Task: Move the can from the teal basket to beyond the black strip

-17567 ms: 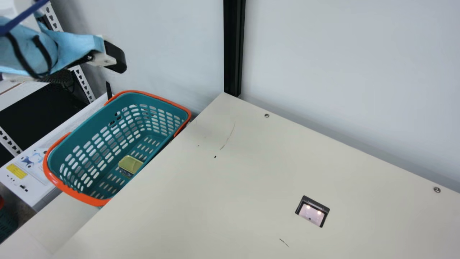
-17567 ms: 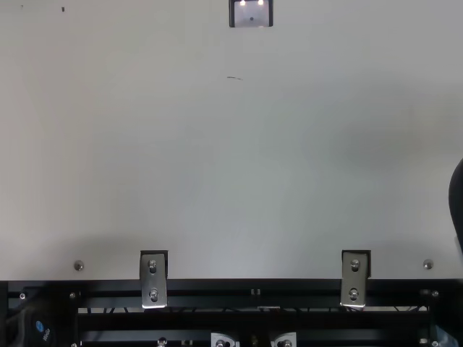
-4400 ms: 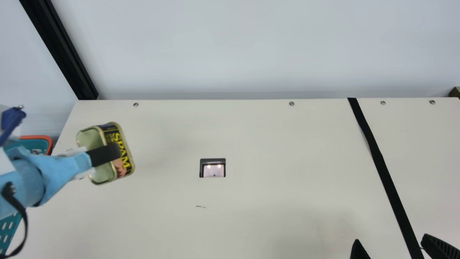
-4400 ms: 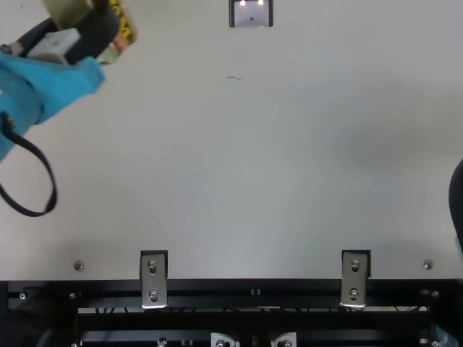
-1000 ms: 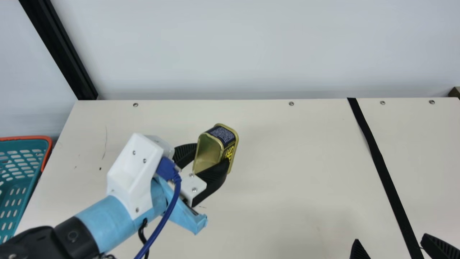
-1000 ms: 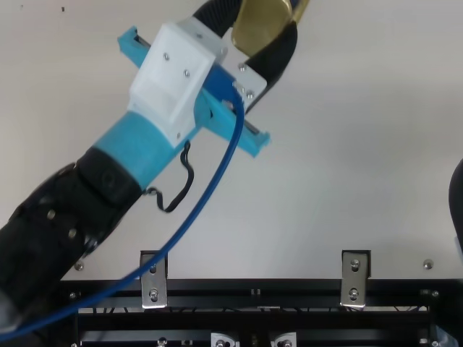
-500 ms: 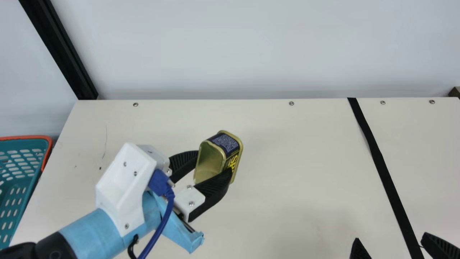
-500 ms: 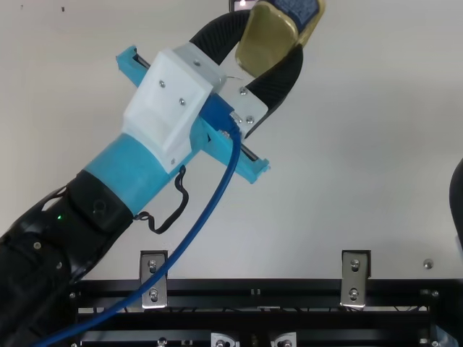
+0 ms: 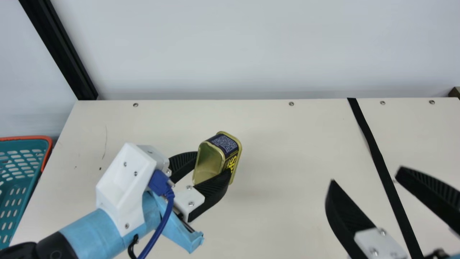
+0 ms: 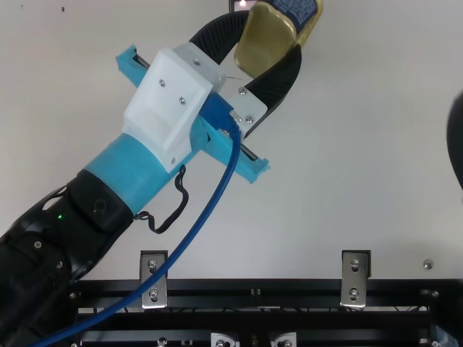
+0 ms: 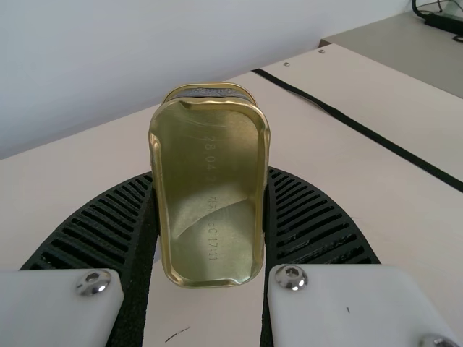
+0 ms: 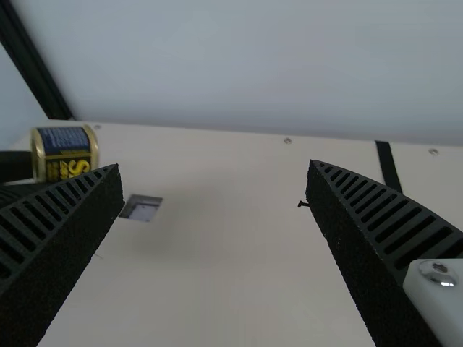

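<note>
One can (image 9: pixel 224 144), one black strip (image 9: pixel 381 162) and one teal basket (image 9: pixel 21 158) in the main view, all around a cream table (image 9: pixel 287 144). Pale wall (image 9: pixel 251 46) behind the strip's far end, plus one black post (image 9: pixel 57 46) well apart from the strip, over on the basket side. Counting screws (image 9: pixel 291 103) along the far edge, I get four: two on the basket side of the strip, two past it. My left gripper (image 9: pixel 212 163) has the can pinched, tilted, well short of the strip on the basket side. My right gripper (image 9: pixel 366 176) is spread wide, one finger showing on each side of the strip.

Top view gives me two tall metal brackets (image 10: pixel 153 278) at the table's near edge, and the can clamped between two ribbed fingers (image 10: pixel 278 79).

Left wrist view: both fingers press the can's sides, its flat end facing the camera. Beyond the strip there's one grey surface (image 11: pixel 405 43) with a bit of black gear (image 11: pixel 441 22) on it.

Right wrist view: two fingers with a big gap between, and one cutout (image 12: pixel 141 210) in the table, on the can's side of the strip.
</note>
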